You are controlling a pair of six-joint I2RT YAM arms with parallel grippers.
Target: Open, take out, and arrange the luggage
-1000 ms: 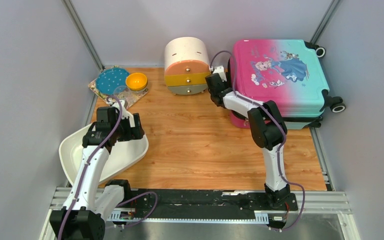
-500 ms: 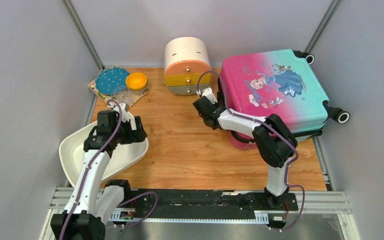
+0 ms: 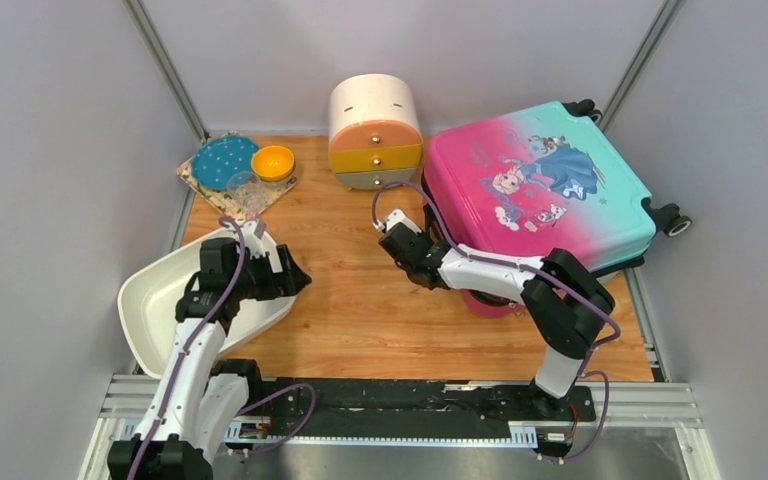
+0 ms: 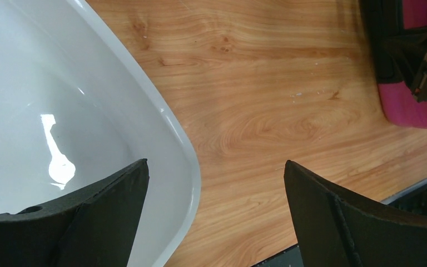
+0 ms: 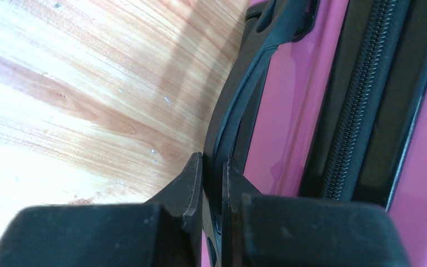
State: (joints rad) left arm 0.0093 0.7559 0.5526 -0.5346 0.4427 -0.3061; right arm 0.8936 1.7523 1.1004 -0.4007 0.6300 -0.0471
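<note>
The luggage [image 3: 535, 190], a pink-to-teal hard-shell suitcase with a cartoon print, lies flat and closed at the back right, turned at an angle. My right gripper [image 3: 426, 258] is at its left side, shut on the black side handle [image 5: 239, 111]; in the right wrist view the gripper [image 5: 212, 167] pinches the strap beside the pink shell [image 5: 289, 111] and the closed zipper [image 5: 361, 100]. My left gripper [image 3: 295, 280] hangs open and empty over the right rim of the white basin [image 3: 155, 300]; in the left wrist view the gripper [image 4: 216, 164] straddles the basin rim [image 4: 192, 167].
A round cream drawer cabinet [image 3: 375, 130] stands at the back centre, close to the luggage's far-left corner. A blue plate [image 3: 223, 160], a yellow bowl [image 3: 273, 162] and a clear cup [image 3: 243, 187] sit on a patterned mat at the back left. Grey walls close in on both sides.
My right gripper has moved left and toward me with the handle, and the luggage has slid and turned with it. My left gripper has shifted slightly right over the basin's rim.
</note>
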